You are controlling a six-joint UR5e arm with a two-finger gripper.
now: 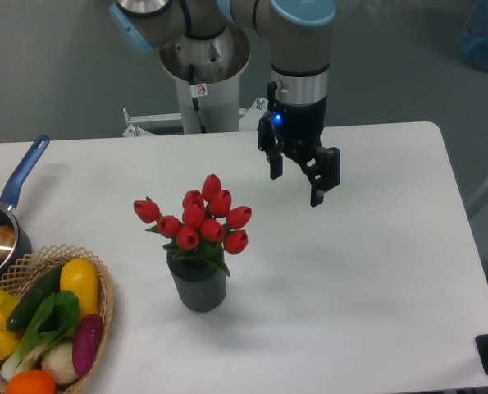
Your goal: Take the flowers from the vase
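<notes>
Tulips: red buds [205,217] with green leaves, standing upright in the vase
Vase: dark grey ribbed cylinder [198,289] on the white counter [367,271], left of centre
Pincer: black fingers spread, holding nothing [296,186], hanging above the counter, right of and beyond the tulips, well apart from them
Basket: wicker [102,324], near left corner, full of vegetables
Saucepan: blue-handled [18,185], left edge

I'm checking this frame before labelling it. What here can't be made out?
- Stems and twine of the flowers: hidden inside the vase and behind leaves.
- Wicker basket and saucepan: cut off by the left and bottom edges.
- Gripper: open, holding nothing; its height above the table is unclear from this single view.
</notes>
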